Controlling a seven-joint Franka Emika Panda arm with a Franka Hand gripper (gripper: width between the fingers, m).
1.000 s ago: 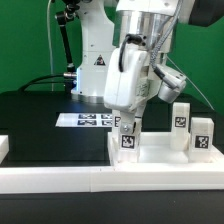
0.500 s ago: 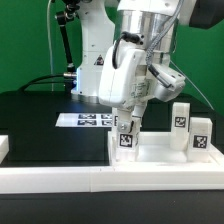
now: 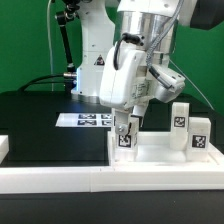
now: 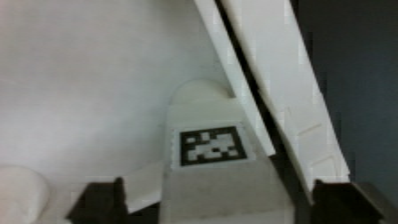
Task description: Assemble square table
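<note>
The white square table top [image 3: 165,154] lies at the exterior view's right, its rim [image 4: 267,90] also showing in the wrist view. One white tagged leg [image 3: 127,140] stands upright at its near left corner. My gripper [image 3: 126,130] opens around that leg to let it go. In the wrist view the leg [image 4: 214,150] fills the space between my two dark fingers [image 4: 103,200], which stand apart at its sides. Two more tagged legs [image 3: 181,118] [image 3: 201,136] stand upright on the table top's right side. The fourth leg stands at the far left corner, mostly hidden.
The marker board [image 3: 88,120] lies flat on the black table behind the gripper. A long white rail [image 3: 60,180] runs along the front edge, with a white block [image 3: 4,147] at the far left. The arm's base [image 3: 95,60] and cables stand behind.
The wrist has turned and tilted a little over the leg. The leg stays at the table top's corner and the other two legs have shifted slightly left.
</note>
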